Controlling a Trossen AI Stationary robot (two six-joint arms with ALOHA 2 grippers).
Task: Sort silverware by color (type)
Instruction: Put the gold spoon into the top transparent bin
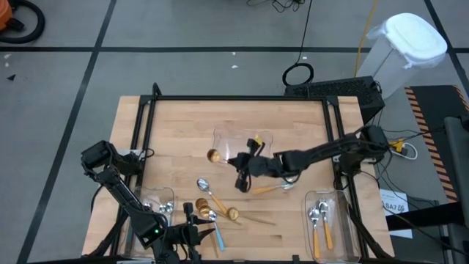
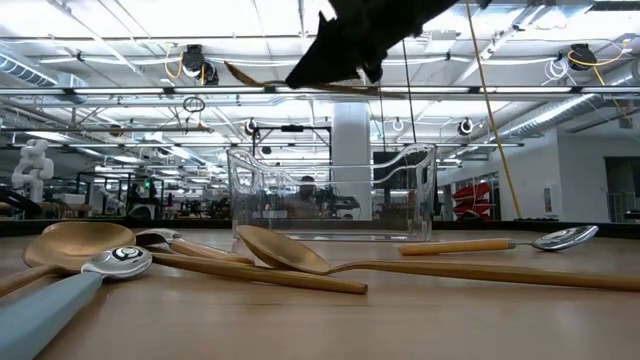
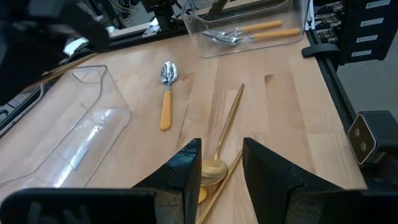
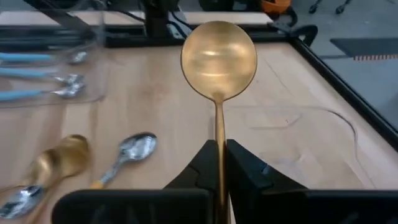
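Above the middle tray (image 1: 242,141) the right gripper (image 4: 219,163) pinched a gold spoon (image 4: 218,59) by its handle; best released low and level inside. Nearer, the left gripper (image 3: 221,177) hovered apart over loose spoons (image 1: 209,205). Beyond lay butcher-block table (image 1: 293,121), then grey floor.

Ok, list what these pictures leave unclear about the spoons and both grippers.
- Left gripper: in the high view it hides part of the table, so what lies under it is uncertain.
- Right gripper: the low view shows it only as a dark outline holding the gold spoon.
- Gold spoon: its handle end is hidden between the fingers in the right wrist view.
- Blue-handled spoons: their number is blurred behind the clear tray.
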